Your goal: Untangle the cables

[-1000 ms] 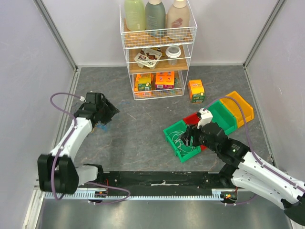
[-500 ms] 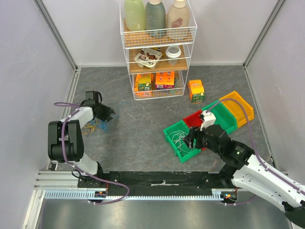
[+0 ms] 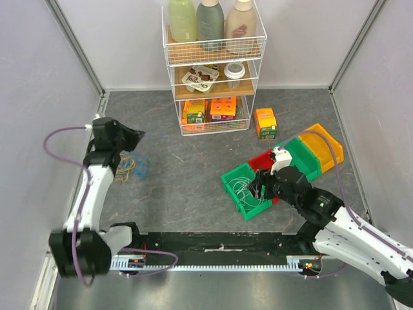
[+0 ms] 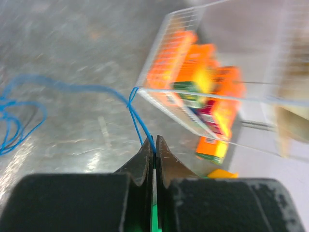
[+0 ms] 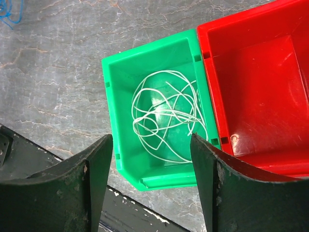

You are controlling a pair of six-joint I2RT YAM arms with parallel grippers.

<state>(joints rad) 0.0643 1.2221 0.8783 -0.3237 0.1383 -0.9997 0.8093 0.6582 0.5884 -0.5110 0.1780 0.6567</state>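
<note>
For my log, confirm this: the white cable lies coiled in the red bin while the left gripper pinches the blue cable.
Wrong bin: the right wrist view shows the white cable coiled in the green bin. The left gripper does pinch the blue cable.

No legible text or labels

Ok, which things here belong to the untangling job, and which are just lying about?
Job: blue cable pinched in the shut left claw; yellow and blue tangle on the table; white cable in the green bin; open right claw above it.
Lying about: wire rack with bottles; orange carton beside it; red bin; yellow bin.
</note>
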